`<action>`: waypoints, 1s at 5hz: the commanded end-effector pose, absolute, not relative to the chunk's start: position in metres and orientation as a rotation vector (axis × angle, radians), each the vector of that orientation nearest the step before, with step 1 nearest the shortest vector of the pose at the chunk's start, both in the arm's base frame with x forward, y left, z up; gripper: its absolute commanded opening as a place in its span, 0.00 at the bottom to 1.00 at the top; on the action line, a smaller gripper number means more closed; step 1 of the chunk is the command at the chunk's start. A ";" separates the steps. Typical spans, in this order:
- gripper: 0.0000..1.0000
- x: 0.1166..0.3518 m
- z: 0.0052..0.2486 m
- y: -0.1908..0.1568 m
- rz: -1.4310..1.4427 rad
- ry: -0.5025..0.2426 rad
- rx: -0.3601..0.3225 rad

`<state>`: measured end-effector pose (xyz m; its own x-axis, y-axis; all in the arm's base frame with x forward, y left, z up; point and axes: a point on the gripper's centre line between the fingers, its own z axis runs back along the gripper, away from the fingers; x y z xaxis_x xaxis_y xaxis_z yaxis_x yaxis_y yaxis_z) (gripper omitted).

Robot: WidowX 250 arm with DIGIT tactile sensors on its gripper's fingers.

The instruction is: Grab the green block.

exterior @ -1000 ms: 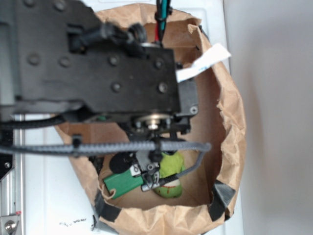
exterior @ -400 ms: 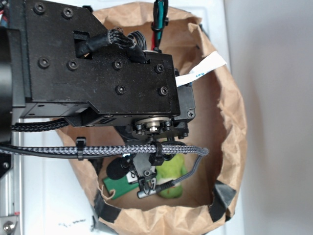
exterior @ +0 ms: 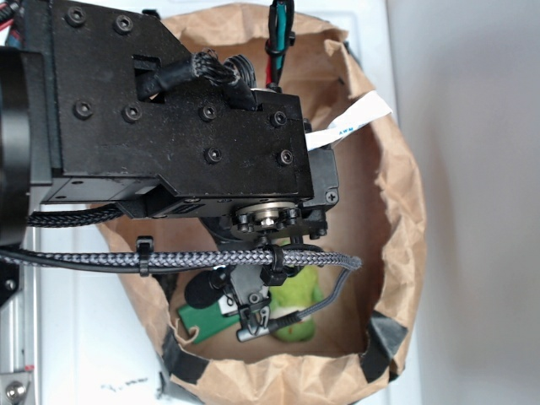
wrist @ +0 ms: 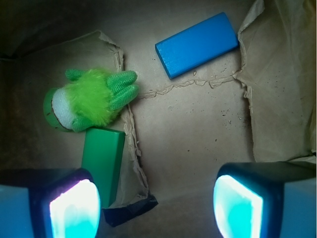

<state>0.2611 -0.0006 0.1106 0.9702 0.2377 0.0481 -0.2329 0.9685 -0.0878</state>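
The green block (wrist: pixel 104 158) lies flat on the bag floor at the lower left of the wrist view, just under the plush toy. My gripper (wrist: pixel 156 208) hangs open above the bag floor, only bare paper between its glowing pads; the left pad (wrist: pixel 74 210) overlaps the block's near end. In the exterior view a strip of the green block (exterior: pixel 201 321) shows under the arm, with the gripper (exterior: pixel 253 325) low inside the bag beside it.
A yellow-green plush toy (wrist: pixel 89 100) touches the green block's far end. A blue block (wrist: pixel 197 44) lies further back. The brown paper bag (exterior: pixel 396 211) walls surround everything; black tape (wrist: pixel 129 210) marks a floor fold.
The arm has sunk deeper into the bag over the last second, covering more of the green block; almost no movement in the last half second.
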 end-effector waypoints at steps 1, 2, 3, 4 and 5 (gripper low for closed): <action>1.00 0.254 0.105 0.002 0.235 -0.097 -0.086; 1.00 0.245 0.087 -0.002 0.271 -0.110 -0.094; 1.00 0.237 0.076 -0.008 0.268 -0.109 -0.099; 1.00 0.234 0.067 -0.020 0.293 -0.121 -0.116; 1.00 0.240 0.067 -0.031 0.299 -0.117 -0.129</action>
<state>0.2344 -0.0286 0.0601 0.9481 0.3114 0.0638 -0.3015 0.9445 -0.1303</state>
